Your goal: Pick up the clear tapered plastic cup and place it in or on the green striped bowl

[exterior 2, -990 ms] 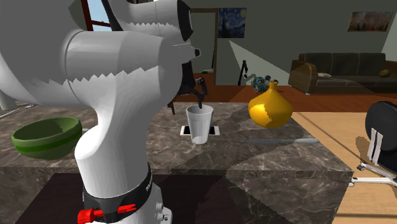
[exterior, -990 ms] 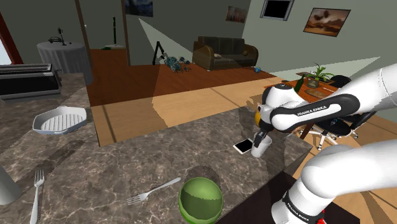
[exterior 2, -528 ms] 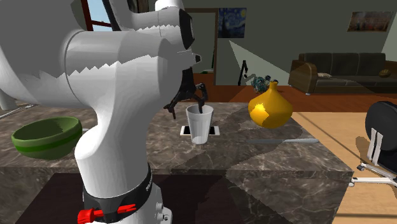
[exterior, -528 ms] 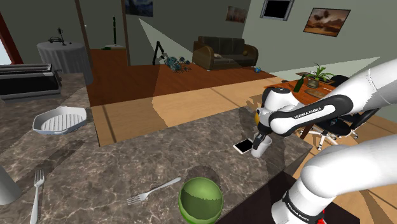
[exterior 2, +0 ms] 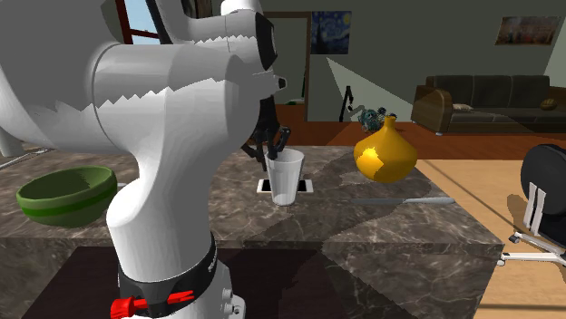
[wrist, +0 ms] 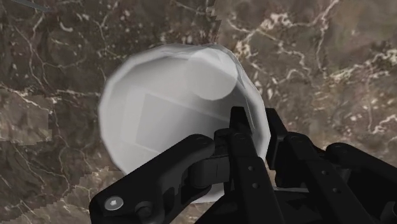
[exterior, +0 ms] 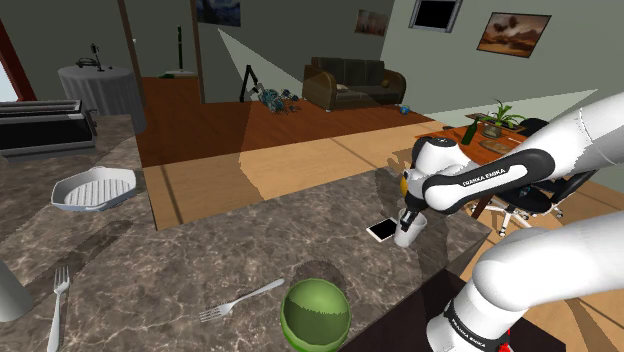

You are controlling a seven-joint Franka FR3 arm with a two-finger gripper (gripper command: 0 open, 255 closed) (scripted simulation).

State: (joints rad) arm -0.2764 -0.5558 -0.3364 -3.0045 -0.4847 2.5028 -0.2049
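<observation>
Second exterior view: fingers [exterior 2: 283, 139] pinch the cup [exterior 2: 287, 181] rim on a marbled counter [exterior 2: 390, 227] (sofa [exterior 2: 490, 95] beyond).

In the second exterior view the arm [exterior 2: 172, 109] covers the top of the claw [exterior 2: 272, 148], and the cup [exterior 2: 285, 178] hides the middle of the phone [exterior 2: 307, 187]. The shoulder view's left edge cuts off a grey object [exterior: 8, 290] on the counter [exterior: 200, 250].

Cup [exterior: 408, 233] on counter [exterior: 200, 250], phone [exterior: 381, 230] beside it, bowl [exterior: 315, 312] well apart
</observation>
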